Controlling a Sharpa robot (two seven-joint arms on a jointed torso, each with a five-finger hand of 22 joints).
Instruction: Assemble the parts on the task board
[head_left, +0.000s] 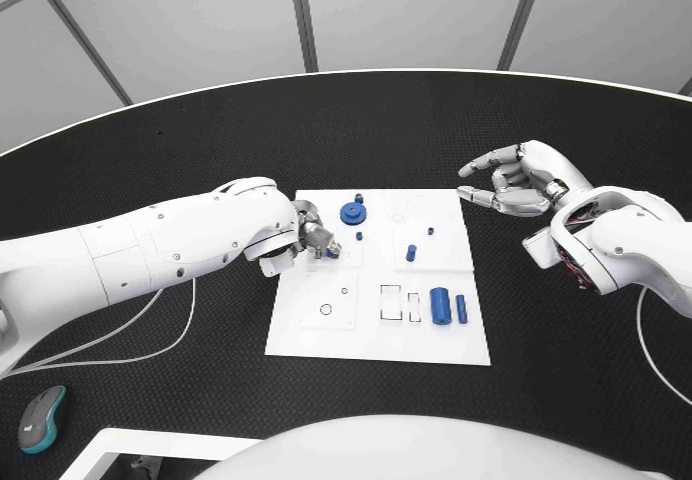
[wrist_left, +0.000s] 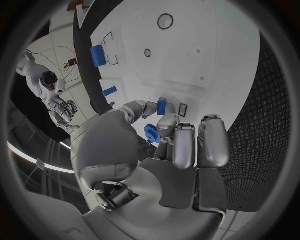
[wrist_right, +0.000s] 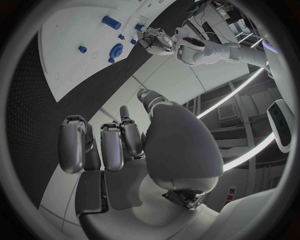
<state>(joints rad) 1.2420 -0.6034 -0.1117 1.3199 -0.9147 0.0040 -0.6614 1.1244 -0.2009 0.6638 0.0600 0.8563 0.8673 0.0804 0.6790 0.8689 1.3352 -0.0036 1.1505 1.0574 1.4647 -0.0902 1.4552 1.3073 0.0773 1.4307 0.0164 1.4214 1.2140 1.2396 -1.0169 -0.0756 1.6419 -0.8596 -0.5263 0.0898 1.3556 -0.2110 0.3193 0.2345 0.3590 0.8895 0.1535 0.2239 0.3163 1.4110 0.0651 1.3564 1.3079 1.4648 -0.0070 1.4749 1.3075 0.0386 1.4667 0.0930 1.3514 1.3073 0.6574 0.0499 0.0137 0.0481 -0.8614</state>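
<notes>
The flat white rectangular task board (head_left: 378, 330) lies in the middle of the frame in the head view, on the black textured table (head_left: 173, 140). The left hand (head_left: 309, 238), silver and many-fingered, sits over the board's left edge, a little above the middle of the frame. In the left wrist view its fingertips (wrist_left: 164, 121) pinch a small blue cylindrical part (wrist_left: 162, 107) just above the white surface, with the other fingers curled beside it. The same small part shows at the fingertips in the head view (head_left: 332, 251).

A blue round gear-shaped part (head_left: 351, 213) stands on the board near its upper edge, just right of the left hand. A short blue peg (head_left: 410, 252) stands right of centre, with a tiny blue stub (head_left: 359, 237) between it and the left hand. Toward the lower right of the board, a thick blue cylinder (head_left: 440, 305) and a slimmer blue rod (head_left: 462, 308) lie side by side.

The right hand (head_left: 516, 180) hovers over the black table at the upper right of the frame, its fingertips appearing at the board's upper right corner. Its fingers are loosely curled with gaps between them and hold nothing, as the right wrist view (wrist_right: 125, 145) shows as well.

A grey and teal computer mouse (head_left: 42, 418) rests at the lower left of the head view.
</notes>
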